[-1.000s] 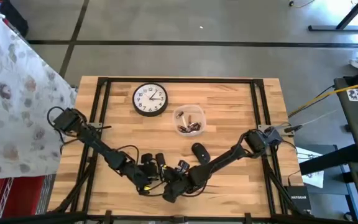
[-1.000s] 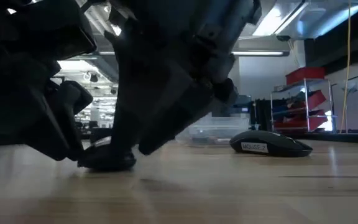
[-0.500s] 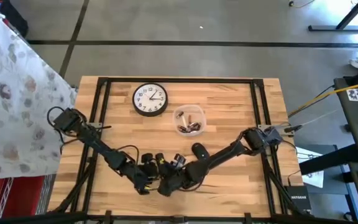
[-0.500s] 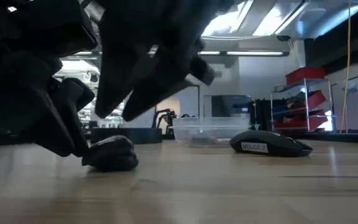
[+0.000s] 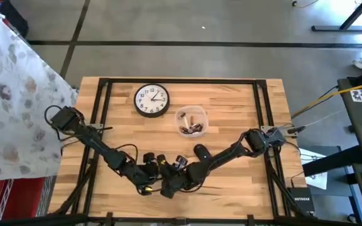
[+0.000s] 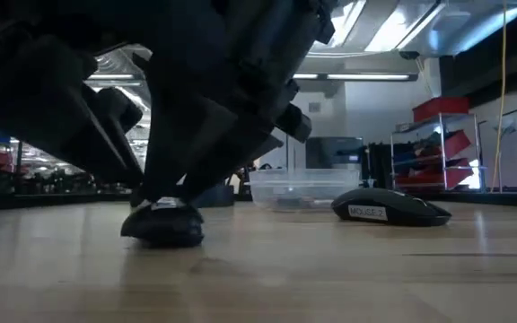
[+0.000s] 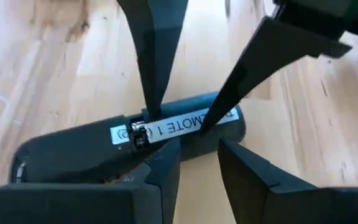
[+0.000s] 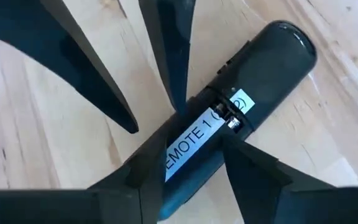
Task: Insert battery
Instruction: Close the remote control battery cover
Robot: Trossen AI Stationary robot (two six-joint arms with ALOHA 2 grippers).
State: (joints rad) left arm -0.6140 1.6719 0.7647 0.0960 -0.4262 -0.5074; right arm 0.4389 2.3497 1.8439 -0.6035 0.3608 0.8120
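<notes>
Both arms have closed over the remote [image 7: 166,134] on the wooden table [image 5: 231,113], fingers parted astride it.

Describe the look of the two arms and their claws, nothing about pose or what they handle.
Both arms are dark, nearly black, jointed links with thin black cables looping along them. The left arm rises from a bulky round base joint; the right arm shows pale metallic fittings near its base. Each ends in a two-finger claw: the left claw and right claw have flat, tapered, matte dark fingers.
</notes>
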